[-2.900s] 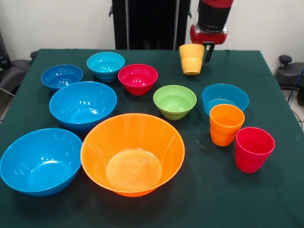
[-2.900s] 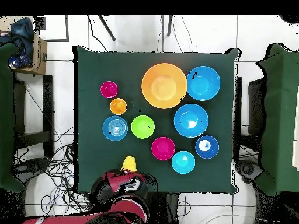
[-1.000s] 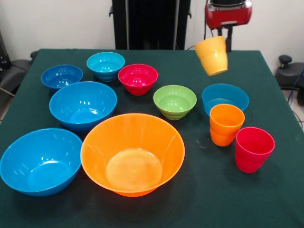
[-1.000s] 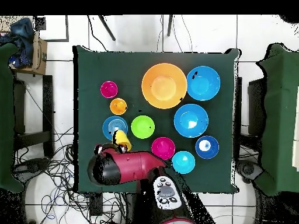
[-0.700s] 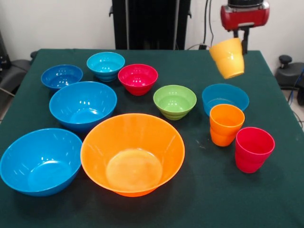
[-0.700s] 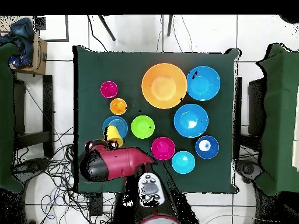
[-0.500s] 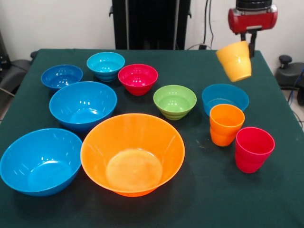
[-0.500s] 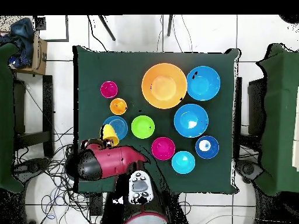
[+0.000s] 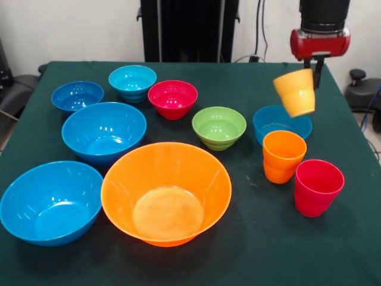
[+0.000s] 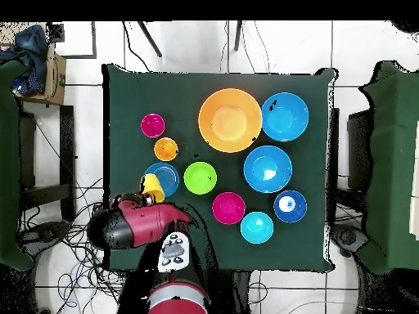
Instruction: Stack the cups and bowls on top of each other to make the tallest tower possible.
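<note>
Front view shows the gripper (image 9: 314,64) clamped on the tilted yellow cup (image 9: 295,92), held in air above the teal bowl (image 9: 282,123), behind the orange cup (image 9: 283,156). Carrying step; next I judge it must lower into the teal bowl. Half a second ago the cup hung slightly higher.

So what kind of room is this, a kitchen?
Probably not a kitchen; more likely a robot lab. A red robot arm hangs over a green-covered table, and loose cables sprawl across the tiled floor.
</note>
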